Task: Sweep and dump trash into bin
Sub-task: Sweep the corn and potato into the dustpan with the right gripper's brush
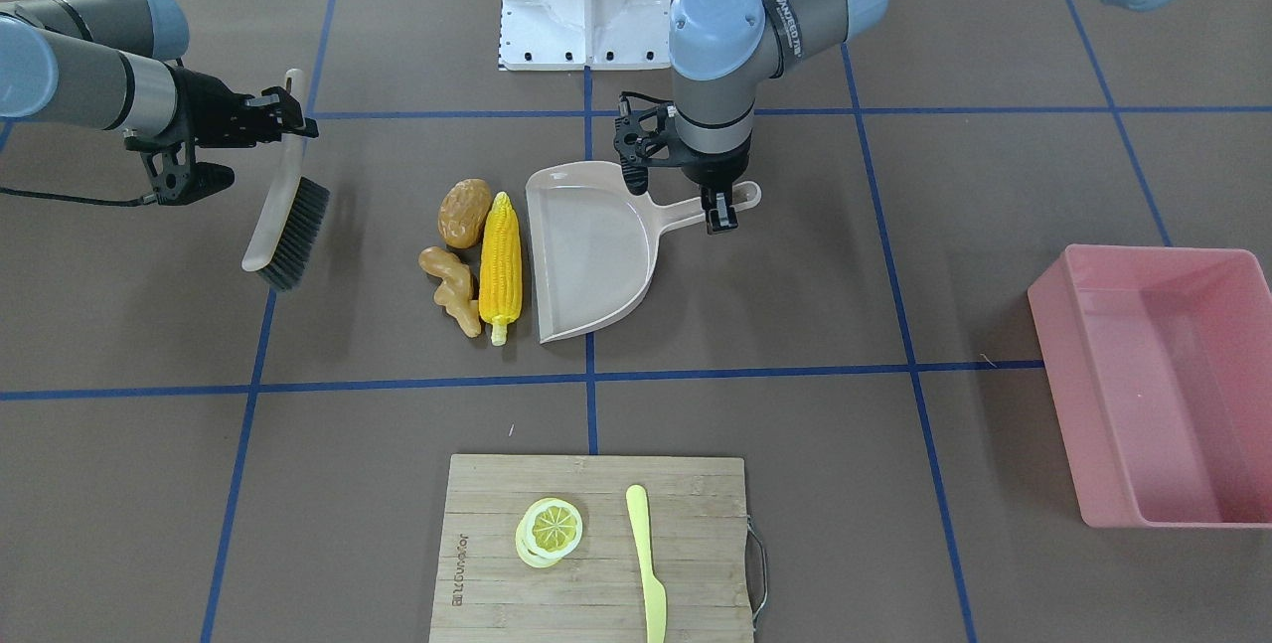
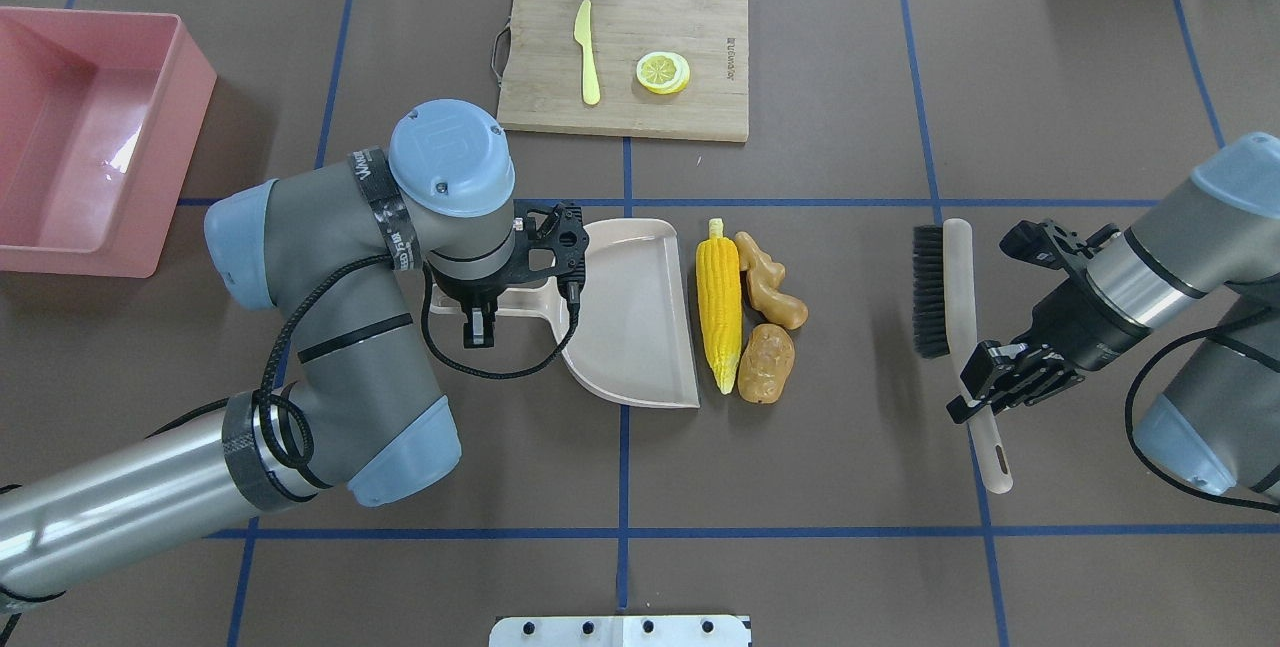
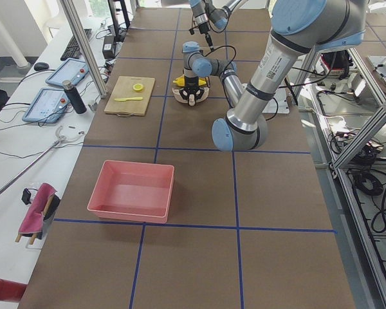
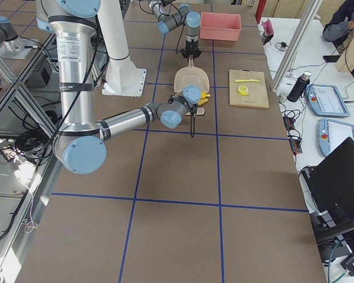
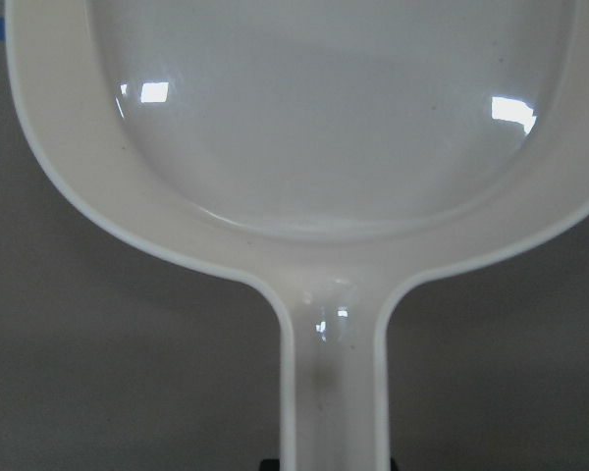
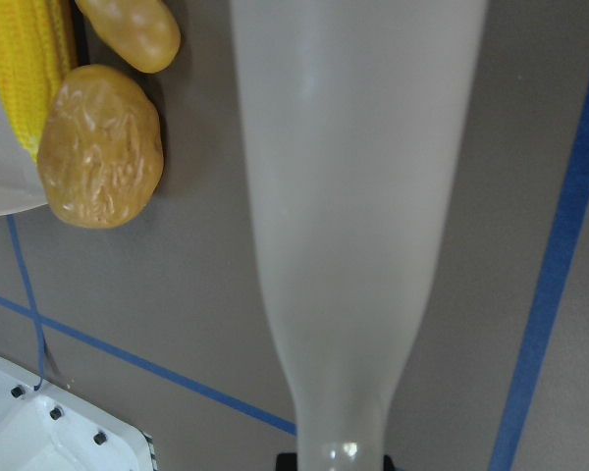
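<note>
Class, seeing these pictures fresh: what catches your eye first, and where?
A corn cob, potato and ginger root lie in the middle, at the open edge of a beige dustpan held by the left gripper. The right gripper holds a brush beyond them; a pink bin sits far off on the left arm's side.

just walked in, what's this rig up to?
Sweep setup, nothing swept yet. The left pincer grips the beige dustpan by its handle, and the pan rests on the table. The right pincer holds the brush by its handle. Between pan and brush lie the corn, ginger and potato, with the corn along the pan's open edge. The pink bin, off on the robot's left, is empty.
</note>
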Tool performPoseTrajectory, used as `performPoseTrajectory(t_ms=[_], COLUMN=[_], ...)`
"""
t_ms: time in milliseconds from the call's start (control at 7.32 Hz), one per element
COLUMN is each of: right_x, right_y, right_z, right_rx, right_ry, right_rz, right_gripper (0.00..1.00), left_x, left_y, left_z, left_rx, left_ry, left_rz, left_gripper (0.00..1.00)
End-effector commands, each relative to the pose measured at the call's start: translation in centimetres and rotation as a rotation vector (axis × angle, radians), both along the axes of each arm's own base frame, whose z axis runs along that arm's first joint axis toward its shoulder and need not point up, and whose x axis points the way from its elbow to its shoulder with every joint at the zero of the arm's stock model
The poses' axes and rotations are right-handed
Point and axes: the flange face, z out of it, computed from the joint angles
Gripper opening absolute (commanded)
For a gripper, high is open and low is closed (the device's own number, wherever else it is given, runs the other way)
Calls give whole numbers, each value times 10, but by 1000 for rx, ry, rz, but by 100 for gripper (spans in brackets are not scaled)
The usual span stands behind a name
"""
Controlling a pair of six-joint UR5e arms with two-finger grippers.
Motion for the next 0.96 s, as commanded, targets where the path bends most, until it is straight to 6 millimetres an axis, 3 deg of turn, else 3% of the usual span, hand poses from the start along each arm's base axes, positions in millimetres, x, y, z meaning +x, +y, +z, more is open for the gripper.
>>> performPoseTrajectory(t_ms=[0,137,273,819], right_x=[-50,-84,-98,-71], right_y=[-1,-5,0,-27], right_z=[-1,-29,-36,-6], right_rx=[5,31,35,-1], right_ry=[-59,-93,-105,-135], right_rz=[-45,-83,-117,-176], right_gripper=[0,0,0,0], left_x=[0,0,0,8], left_y=[-1,-1,-2,-6], left_z=[0,1,6,11], left_rx=[-2,-2,-4,0], left_ry=[-1,-1,-6,1], left_rz=[-2,-2,-3,-2], left_gripper=[0,0,0,0])
